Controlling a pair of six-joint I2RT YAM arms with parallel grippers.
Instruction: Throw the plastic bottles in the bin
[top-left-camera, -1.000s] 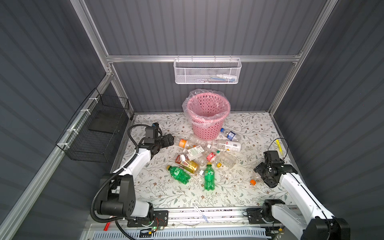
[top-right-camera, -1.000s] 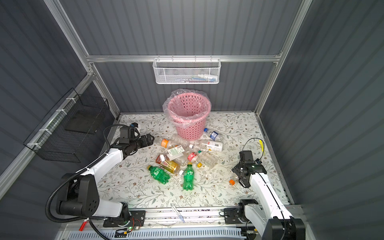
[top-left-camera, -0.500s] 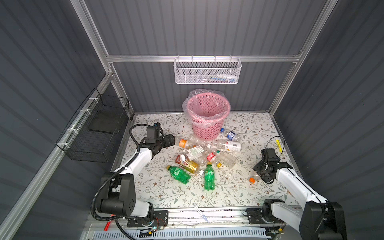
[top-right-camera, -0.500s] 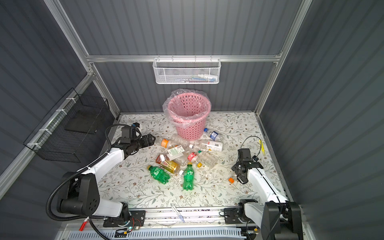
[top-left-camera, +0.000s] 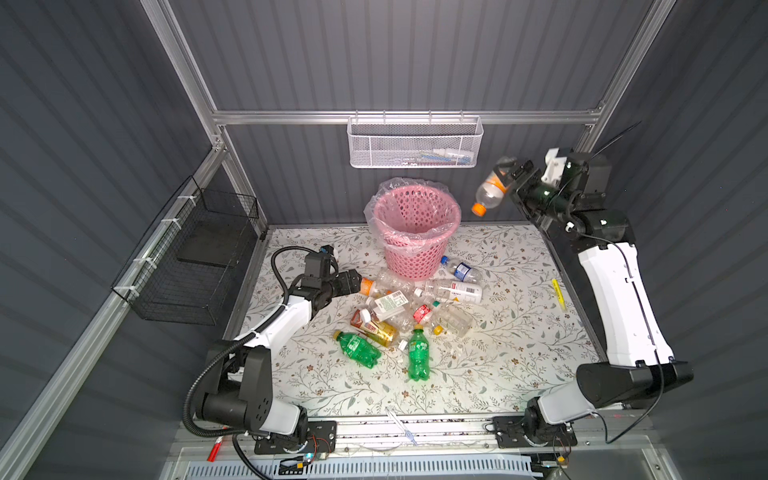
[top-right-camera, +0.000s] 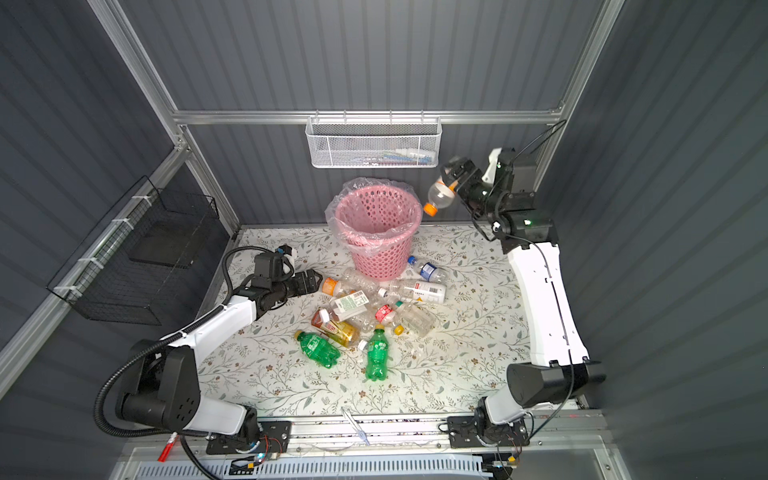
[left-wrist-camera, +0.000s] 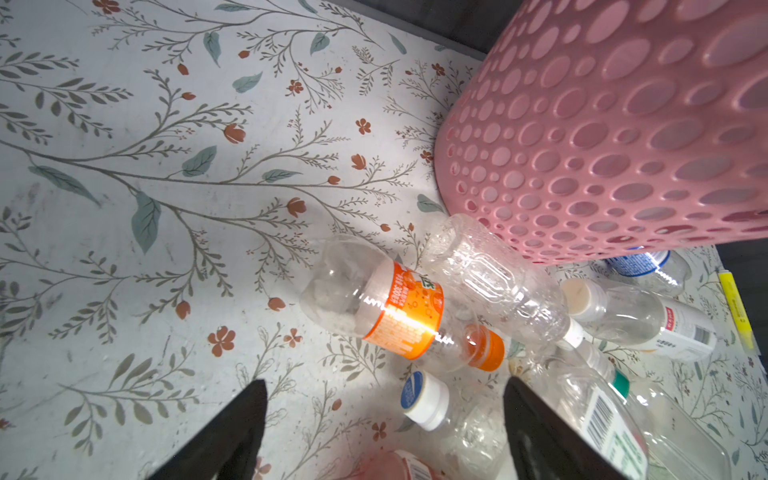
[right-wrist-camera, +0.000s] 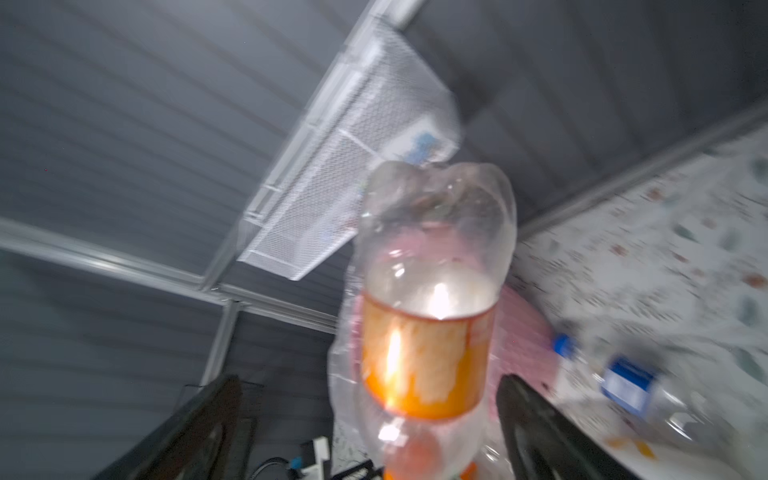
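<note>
The right gripper (top-left-camera: 510, 174) is being held high over the back right corner of the surface (top-left-camera: 519, 332), jaws spread wide and clamping nothing. An orange-labelled bottle (top-left-camera: 489, 192) is hanging cap-down in the air between and ahead of them, touching neither finger, and in both top views it is showing just right of the rim of the bin (top-left-camera: 411, 257). The bin is standing near the back edge. The left gripper (top-left-camera: 353, 282) is being held low, likewise spread, just short of a second orange-labelled bottle (left-wrist-camera: 399, 316) at the left of the pile of bottles (top-left-camera: 399, 320) mid-surface. Bare room is being left along the front and left edges.
</note>
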